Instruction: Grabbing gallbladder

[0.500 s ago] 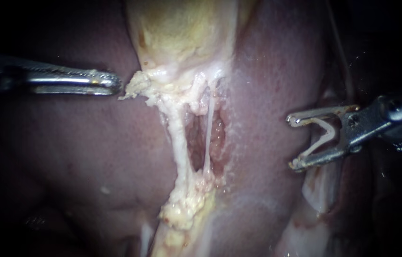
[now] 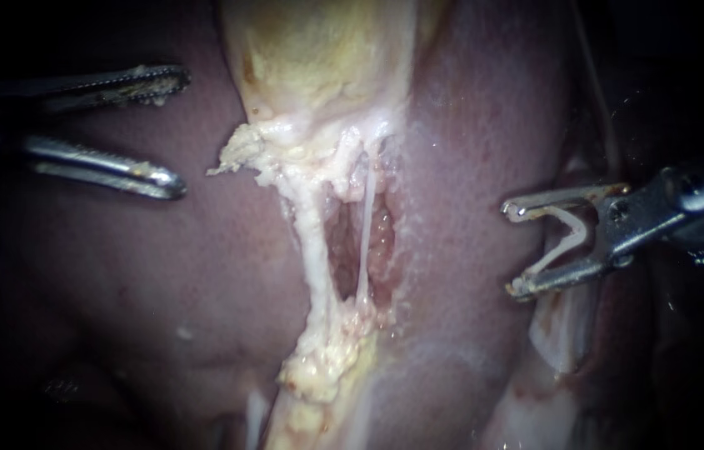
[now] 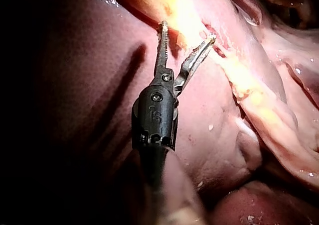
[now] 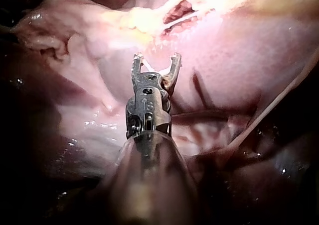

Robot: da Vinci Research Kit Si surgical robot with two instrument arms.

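While both jaws of our left instrument stand wide apart, we find nothing gripped between them. The toothed upper jaw and the smooth lower jaw hang over the liver, and we see no contact with any tissue in the endoscope view. The gallbladder lies to the right of these jaws in that view, a pale yellow body at top centre. Its frayed lower edge sits near the jaw tips, level with the gap between them, yet clearly apart from both. In the left wrist view the gallbladder lies just ahead of the open jaws. One jaw tip overlaps it there, and we cannot tell from that view whether it touches. Two pale tubes run down from the gallbladder's frayed edge, side by side. Our right instrument stands well apart on the far side of them, its jaws spread around a pale V-shaped clip whose arms rest against both jaws.
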